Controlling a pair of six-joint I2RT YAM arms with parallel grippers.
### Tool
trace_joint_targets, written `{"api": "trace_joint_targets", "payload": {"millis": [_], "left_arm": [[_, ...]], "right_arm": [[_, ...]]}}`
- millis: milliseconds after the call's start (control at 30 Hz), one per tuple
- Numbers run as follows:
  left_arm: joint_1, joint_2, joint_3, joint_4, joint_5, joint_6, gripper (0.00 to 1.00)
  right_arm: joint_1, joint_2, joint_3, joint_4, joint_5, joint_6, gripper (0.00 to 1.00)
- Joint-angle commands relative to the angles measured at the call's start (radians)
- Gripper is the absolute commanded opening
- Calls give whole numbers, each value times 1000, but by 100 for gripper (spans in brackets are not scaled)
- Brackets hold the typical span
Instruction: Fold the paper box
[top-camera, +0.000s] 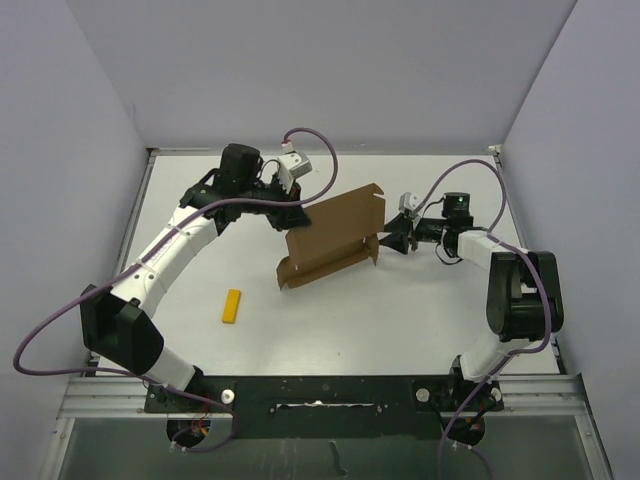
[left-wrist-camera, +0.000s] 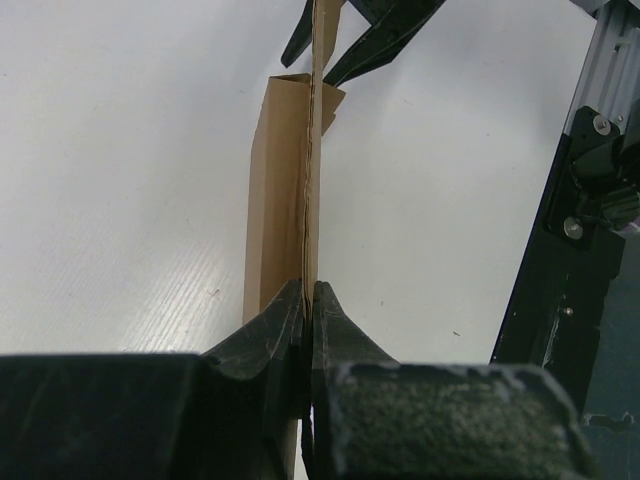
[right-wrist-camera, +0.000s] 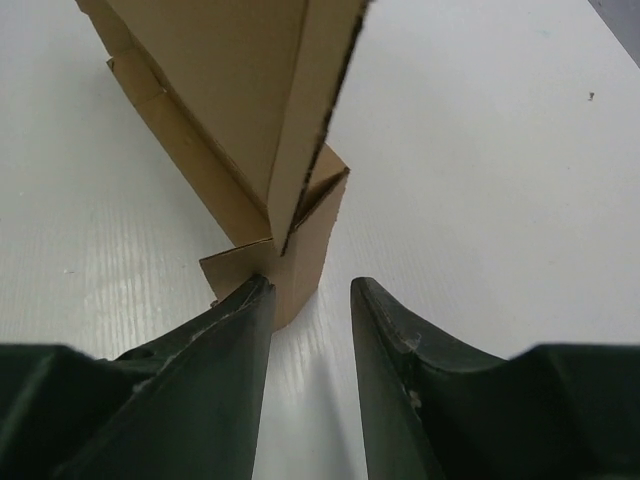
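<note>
The paper box (top-camera: 335, 235) is a brown cardboard sheet, partly folded, held tilted above the middle of the table. My left gripper (top-camera: 296, 215) is shut on its left edge; in the left wrist view the cardboard (left-wrist-camera: 290, 190) runs edge-on between the closed fingers (left-wrist-camera: 309, 300). My right gripper (top-camera: 392, 243) is open at the box's right end. In the right wrist view its jaws (right-wrist-camera: 310, 290) stand apart just short of a small folded corner flap (right-wrist-camera: 295, 265), with the left finger touching or nearly touching it.
A small yellow bar (top-camera: 232, 306) lies on the white table, left of and nearer than the box. A black and metal rail (top-camera: 330, 395) runs along the near edge. Grey walls stand on three sides.
</note>
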Motion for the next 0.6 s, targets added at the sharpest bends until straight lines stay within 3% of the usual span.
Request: {"api": "trace_joint_targets", "payload": {"millis": [0, 233, 567], "left_arm": [[9, 21, 38, 34, 33, -5, 0], [11, 26, 35, 38, 39, -8, 0], [20, 38, 31, 41, 67, -11, 0]], "right_arm": [[23, -38, 16, -26, -64, -58, 38], [42, -18, 0, 54, -60, 29, 40], [71, 32, -60, 377, 10, 314, 40]]}}
